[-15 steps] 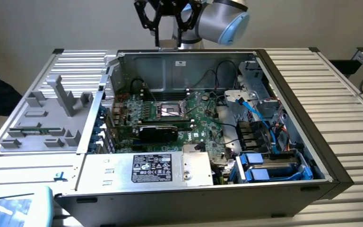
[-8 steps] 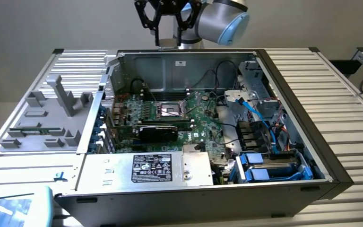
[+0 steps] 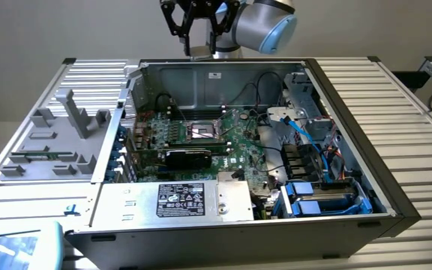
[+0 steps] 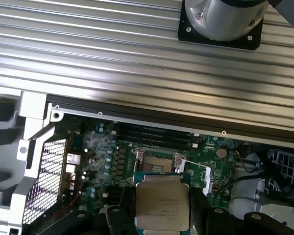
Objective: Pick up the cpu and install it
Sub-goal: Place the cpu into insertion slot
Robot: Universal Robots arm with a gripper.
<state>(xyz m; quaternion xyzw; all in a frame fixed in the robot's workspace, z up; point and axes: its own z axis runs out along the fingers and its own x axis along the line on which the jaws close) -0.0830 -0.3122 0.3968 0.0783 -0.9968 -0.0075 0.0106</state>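
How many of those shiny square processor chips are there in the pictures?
1. The cpu is held in the gripper, above the open computer's motherboard, whose socket looks empty. Others could be hidden elsewhere.

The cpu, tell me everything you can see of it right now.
The cpu is a small flat square chip with a dull silver metal top carrying faint printed lines, and a thin green edge along one side. Its metal face is turned toward the wrist camera. It is clamped between the black fingers of the pincer, which press on two opposite sides; nothing else touches it. It hangs in the air above the open computer case, with the motherboard's socket showing beyond it.
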